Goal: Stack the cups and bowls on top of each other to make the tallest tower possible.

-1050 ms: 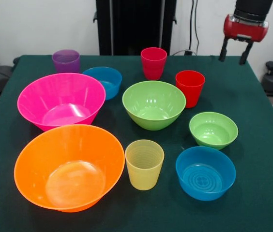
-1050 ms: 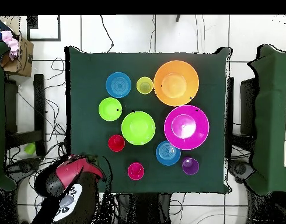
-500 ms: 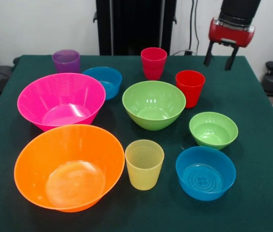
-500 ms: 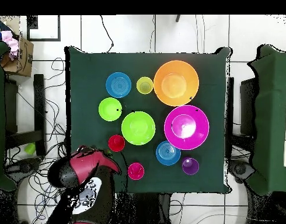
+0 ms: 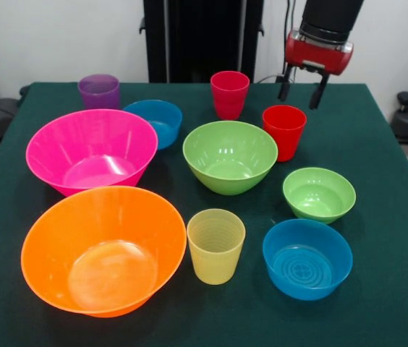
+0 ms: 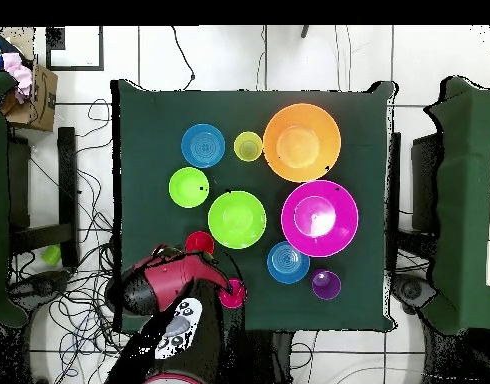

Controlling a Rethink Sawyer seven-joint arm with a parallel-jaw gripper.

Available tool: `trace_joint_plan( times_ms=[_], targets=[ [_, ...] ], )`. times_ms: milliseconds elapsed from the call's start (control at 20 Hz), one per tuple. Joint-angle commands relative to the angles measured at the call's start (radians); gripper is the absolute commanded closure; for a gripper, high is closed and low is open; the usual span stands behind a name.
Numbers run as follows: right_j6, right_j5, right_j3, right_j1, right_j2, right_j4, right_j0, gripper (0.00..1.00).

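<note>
My gripper point(image 5: 300, 98) hangs open and empty above the table's far edge, just behind and above the bright red cup point(image 5: 284, 131). The pinkish-red cup point(image 5: 229, 94) stands to its left, the purple cup point(image 5: 99, 90) at the far left corner, and the yellow cup point(image 5: 216, 246) near the front. The bowls are hot pink point(image 5: 92, 150), orange point(image 5: 103, 249), medium green point(image 5: 230, 156), small green point(image 5: 319, 194) and two blue point(image 5: 155, 121) point(image 5: 307, 258). Every piece stands alone and upright, and no tower shows. In the overhead view the arm point(image 6: 174, 280) partly covers the bright red cup point(image 6: 198, 241).
The green table point(image 5: 377, 144) has bare cloth along its right side. A black column point(image 5: 202, 36) stands behind the far edge. Cables point(image 6: 69, 290) and a cardboard box point(image 6: 34, 95) lie on the floor around the table.
The gripper has swung leftward in the front view, from off the table's right corner to just behind the bright red cup. It stays open. No cup or bowl has moved.
</note>
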Motion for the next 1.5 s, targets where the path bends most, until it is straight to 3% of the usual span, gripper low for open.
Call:
trace_joint_plan(
  times_ms=[50, 850, 1500],
  targets=[
    [0.031, -0.055, 0.04, 0.076, 0.056, -0.072, 0.021, 0.0],
    [0.096, -0.242, 0.029, 0.218, -0.008, -0.045, 0.089, 0.0],
    [0.092, -0.286, 0.041, 0.243, -0.026, -0.023, 0.103, 0.0]
  ],
)
